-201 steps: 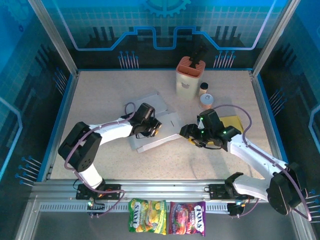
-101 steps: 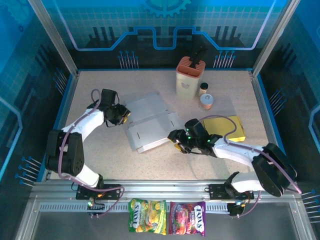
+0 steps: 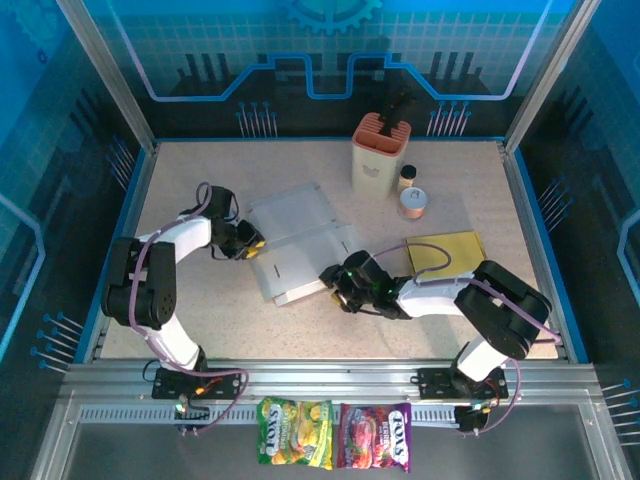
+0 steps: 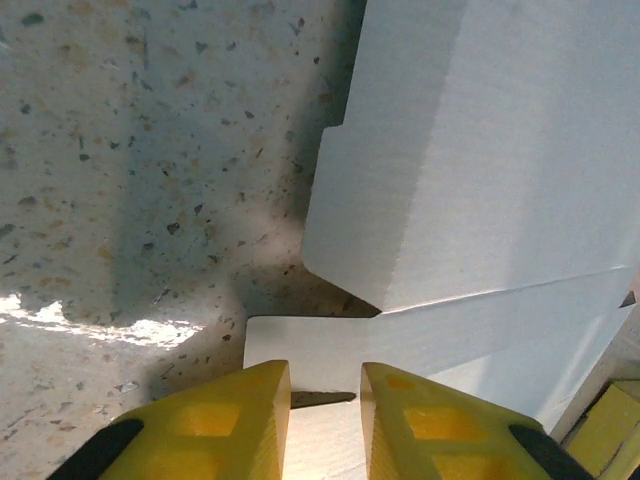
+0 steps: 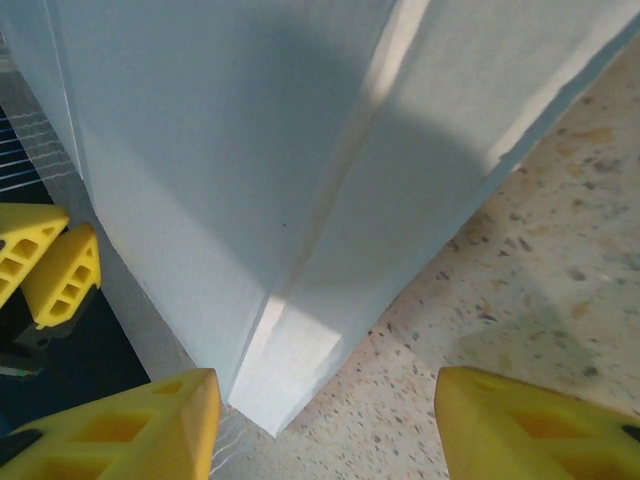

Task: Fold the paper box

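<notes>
Top view: flat white box (image 3: pixel 300 245) in middle of table (image 3: pixel 200 180); left gripper (image 3: pixel 248 243) at its left edge, right gripper (image 3: pixel 338 288) at near right corner.
Left wrist: jaws narrowly apart over side flap (image 4: pixel 300 350) (no grip evident).
Right wrist: jaws wide apart, box corner between them.

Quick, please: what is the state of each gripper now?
Left gripper: jaws barely open, over a flap of the paper box, holding nothing.
Right gripper: jaws open wide, holding nothing.
</notes>
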